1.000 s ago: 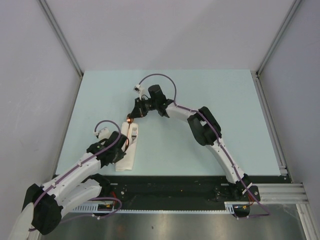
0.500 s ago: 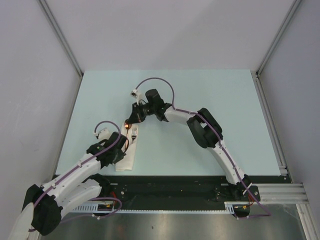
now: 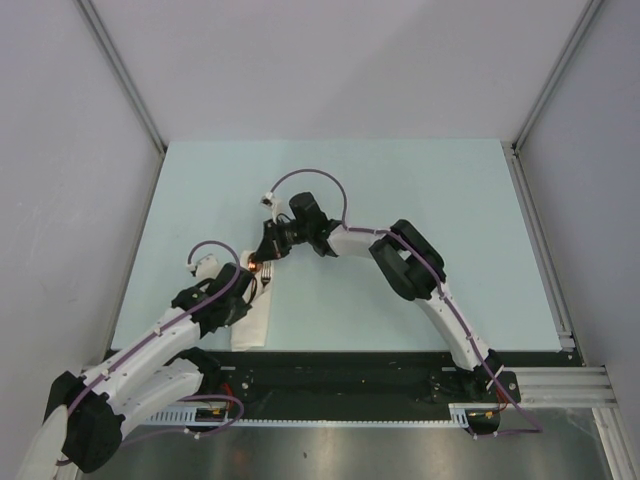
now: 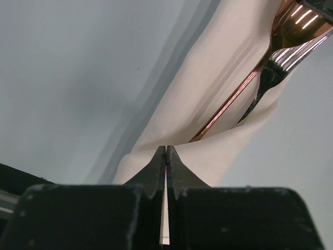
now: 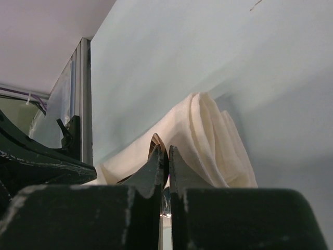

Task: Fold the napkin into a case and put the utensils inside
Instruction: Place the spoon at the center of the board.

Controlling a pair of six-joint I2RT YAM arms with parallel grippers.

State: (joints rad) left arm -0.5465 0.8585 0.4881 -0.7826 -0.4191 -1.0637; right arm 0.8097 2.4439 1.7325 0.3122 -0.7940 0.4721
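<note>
Insertion of the spoon point(image 4: 235, 94) looks like the step in hand. In the left wrist view its copper handle is running from the upper right of the frame down into the mouth of the case point(image 4: 208, 62). It is lying beside the fork point(image 4: 263, 86), whose neck is sitting in the same pocket. In the top view the case is lying on the desk point(image 3: 400, 200), lower left of centre.

The left tool point(image 4: 165, 156) is closed and appears to be pinching the pocket's lip. The right tool point(image 5: 163, 152) is closed on the spoon's bowl end.

To do this well, the left should be holding the lip lifted and taut. The right should be sliding the spoon low and straight along the strip, so the handle is not snagging a layer or nudging the fork out.

No brand, label or writing is showing anywhere.
</note>
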